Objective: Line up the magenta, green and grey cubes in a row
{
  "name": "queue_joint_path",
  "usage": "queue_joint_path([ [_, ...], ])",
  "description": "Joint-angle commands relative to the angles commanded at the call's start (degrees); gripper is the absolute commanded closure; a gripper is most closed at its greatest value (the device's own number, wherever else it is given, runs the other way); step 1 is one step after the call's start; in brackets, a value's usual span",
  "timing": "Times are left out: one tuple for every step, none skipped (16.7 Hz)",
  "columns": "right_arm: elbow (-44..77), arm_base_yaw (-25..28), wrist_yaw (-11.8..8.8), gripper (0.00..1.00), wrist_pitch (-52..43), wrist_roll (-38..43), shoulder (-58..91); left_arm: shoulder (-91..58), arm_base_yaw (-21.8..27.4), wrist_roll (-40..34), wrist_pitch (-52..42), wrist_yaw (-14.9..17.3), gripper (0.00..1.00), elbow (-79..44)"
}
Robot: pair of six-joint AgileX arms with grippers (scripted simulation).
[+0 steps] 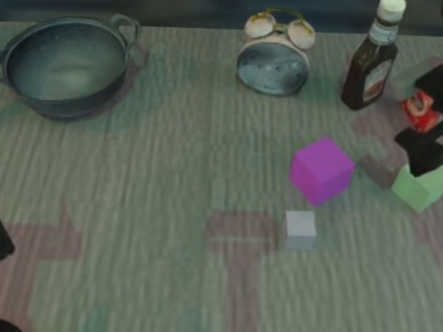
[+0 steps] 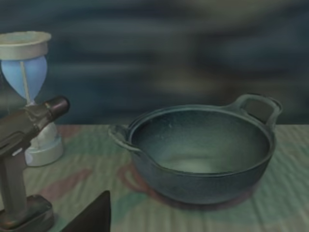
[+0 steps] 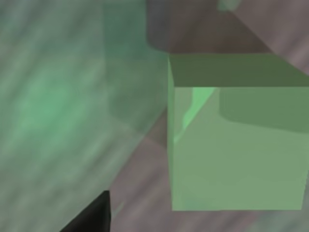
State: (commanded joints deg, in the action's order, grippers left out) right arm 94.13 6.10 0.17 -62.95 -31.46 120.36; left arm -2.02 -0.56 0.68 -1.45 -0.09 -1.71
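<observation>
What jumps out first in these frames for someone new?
The magenta cube stands right of the table's centre, with the small grey cube just in front of it. At the right edge, the right gripper sits over the green cube, which fills the right wrist view. Along the back stand a dark two-handled pot at left, an alarm clock in the middle and a sauce bottle at right.

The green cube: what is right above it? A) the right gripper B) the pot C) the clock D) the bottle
A: in the top view the right gripper sits over the green cube at the table's right edge; the other things stand farther back.
</observation>
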Motion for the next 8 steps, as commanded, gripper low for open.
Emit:
queue_joint_path([
  [1.0, 0.0, 0.0, 0.00, -0.5, -0.3, 1.0, 1.3, -0.4, -0.4, 0.9, 0.1, 0.00, 1.2],
  [1.5, 0.1, 0.0, 0.00, -0.8, -0.4, 1.5, 1.9, -0.6, -0.7, 1.4, 0.1, 0.00, 1.7],
  [1.5, 0.1, 0.0, 0.00, -0.8, -0.5, 1.5, 2.0, -0.6, -0.7, 1.5, 0.1, 0.00, 1.7],
  [1.5, 0.1, 0.0, 0.00, -0.8, -0.5, 1.5, 2.0, -0.6, -0.7, 1.5, 0.1, 0.00, 1.7],
  [1.5, 0.1, 0.0, 0.00, -0.8, -0.5, 1.5, 2.0, -0.6, -0.7, 1.5, 0.1, 0.00, 1.7],
  [1.5, 0.1, 0.0, 0.00, -0.8, -0.5, 1.5, 2.0, -0.6, -0.7, 1.5, 0.1, 0.00, 1.7],
  [1.6, -0.2, 0.0, 0.00, -0.8, -0.5, 1.7, 2.0, -0.6, -0.7, 1.5, 0.1, 0.00, 1.7],
  [1.5, -0.2, 0.0, 0.00, -0.6, -0.5, 1.8, 2.0, -0.6, -0.7, 1.5, 0.1, 0.00, 1.7],
])
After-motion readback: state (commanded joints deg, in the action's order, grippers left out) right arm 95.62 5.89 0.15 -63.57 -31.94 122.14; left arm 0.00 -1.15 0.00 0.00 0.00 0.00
